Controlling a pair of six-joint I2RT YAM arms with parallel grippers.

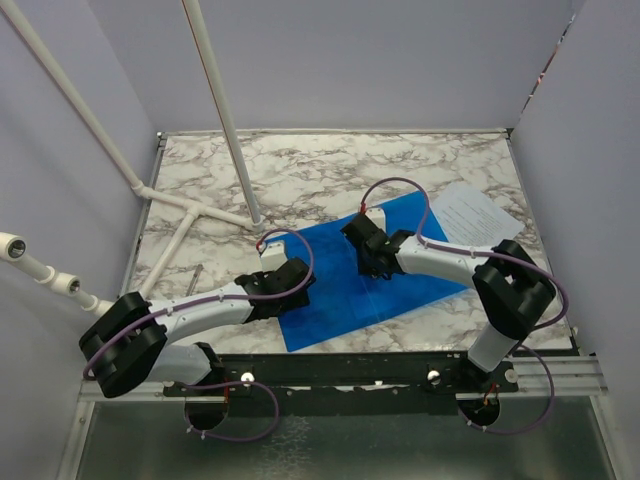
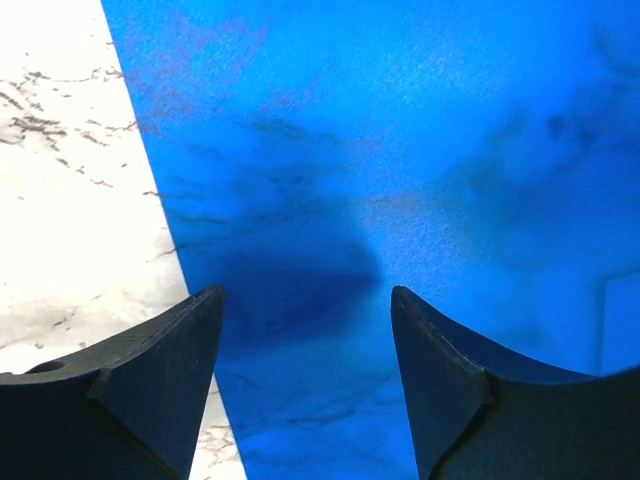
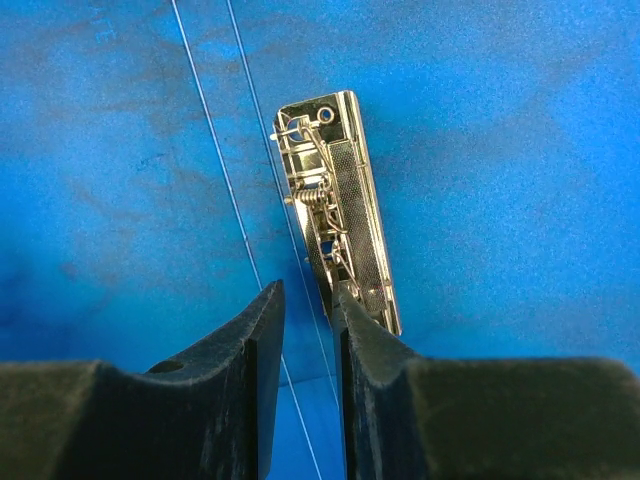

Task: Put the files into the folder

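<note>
One open folder — long axis near-left to far-right, left pincer spread wide, right pincer barely apart

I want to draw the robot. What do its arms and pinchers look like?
Both the left arm and the right arm are white tubes with chunky black joints, and a thin purple cable loops along each. The left gripper and the right gripper each have two matte black, wedge-shaped fingers.
</note>
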